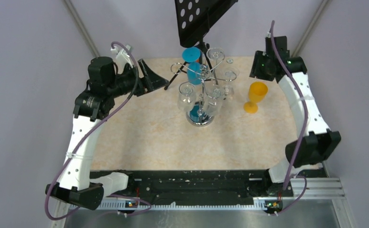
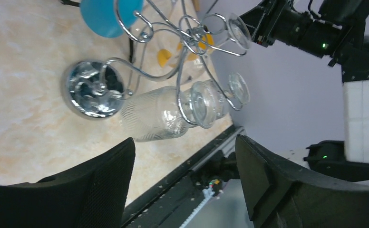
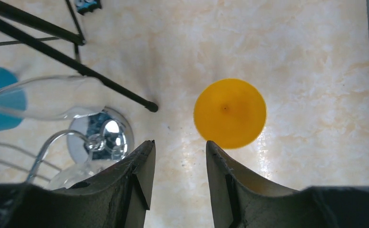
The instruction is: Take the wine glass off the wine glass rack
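The chrome wine glass rack point(image 1: 202, 78) stands on its round mirrored base point(image 1: 200, 119) at the table's far middle. Clear wine glasses point(image 1: 187, 95) and a blue one point(image 1: 191, 54) hang upside down from its curly arms. My left gripper point(image 1: 156, 78) is open and empty, left of the rack and apart from it. In the left wrist view a ribbed clear glass point(image 2: 159, 116) hangs just beyond the open gripper point(image 2: 185, 142), near the base point(image 2: 93, 88). My right gripper point(image 3: 180, 142) is open and empty, high above the table right of the rack base point(image 3: 101, 135).
An orange wine glass point(image 1: 256, 95) stands upright on the table right of the rack, below the right gripper point(image 3: 230, 113). A black tripod stand with a perforated plate point(image 1: 201, 16) rises behind the rack; one leg point(image 3: 101, 80) ends near the rack base.
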Controlling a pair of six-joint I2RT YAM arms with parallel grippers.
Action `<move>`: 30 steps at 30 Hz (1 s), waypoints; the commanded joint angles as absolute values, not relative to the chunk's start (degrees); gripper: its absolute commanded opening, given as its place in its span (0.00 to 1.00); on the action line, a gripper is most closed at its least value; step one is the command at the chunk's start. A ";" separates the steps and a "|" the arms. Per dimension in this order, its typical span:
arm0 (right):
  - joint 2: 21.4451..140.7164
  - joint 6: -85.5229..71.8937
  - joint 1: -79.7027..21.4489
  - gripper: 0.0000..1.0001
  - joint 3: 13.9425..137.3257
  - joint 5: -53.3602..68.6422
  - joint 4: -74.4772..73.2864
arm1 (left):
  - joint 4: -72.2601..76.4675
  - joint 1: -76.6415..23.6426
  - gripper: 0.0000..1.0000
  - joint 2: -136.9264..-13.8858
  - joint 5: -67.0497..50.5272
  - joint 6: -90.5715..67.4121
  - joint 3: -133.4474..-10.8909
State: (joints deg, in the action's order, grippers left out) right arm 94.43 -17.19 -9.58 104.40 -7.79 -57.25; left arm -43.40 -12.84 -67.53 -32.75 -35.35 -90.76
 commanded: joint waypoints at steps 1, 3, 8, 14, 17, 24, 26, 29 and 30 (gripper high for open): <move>83.34 -21.98 -9.25 0.45 98.49 -3.43 -49.18 | -31.57 -13.11 0.79 -64.52 -39.81 -44.46 -85.10; 79.23 -25.02 -9.24 0.45 94.34 -1.10 -45.30 | -27.60 -13.75 0.74 -63.29 -39.78 -48.43 -82.32; 69.64 -33.65 -9.23 0.40 83.68 3.44 -36.16 | -19.34 -16.99 0.63 -60.58 -36.51 -56.80 -76.17; 63.34 -38.32 -9.26 0.32 78.08 3.82 -32.89 | -12.99 -22.33 0.61 -59.63 -29.82 -62.10 -72.80; 62.11 -38.36 -9.29 0.24 76.90 4.44 -32.86 | -13.53 -24.06 0.55 -60.54 -27.01 -60.58 -73.75; 60.94 -37.46 -9.30 0.17 75.72 5.51 -34.36 | -15.34 -25.28 0.50 -63.38 -23.22 -56.96 -76.24; 60.67 -37.32 -9.26 0.17 75.45 5.81 -34.35 | -15.56 -25.54 0.51 -64.35 -22.44 -55.80 -77.06; 60.58 -36.67 -9.27 0.17 75.61 5.77 -34.95 | -15.73 -25.81 0.50 -66.04 -22.45 -55.42 -78.04; 60.58 -36.40 -9.26 0.17 75.61 5.65 -35.05 | -16.30 -25.89 0.47 -66.90 -22.64 -55.15 -78.91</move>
State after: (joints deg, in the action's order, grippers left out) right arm 61.89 -37.12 -9.58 75.40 4.93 -36.21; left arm -18.06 -25.32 -65.19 -23.94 -57.34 -75.05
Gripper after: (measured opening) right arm 0.168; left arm 0.504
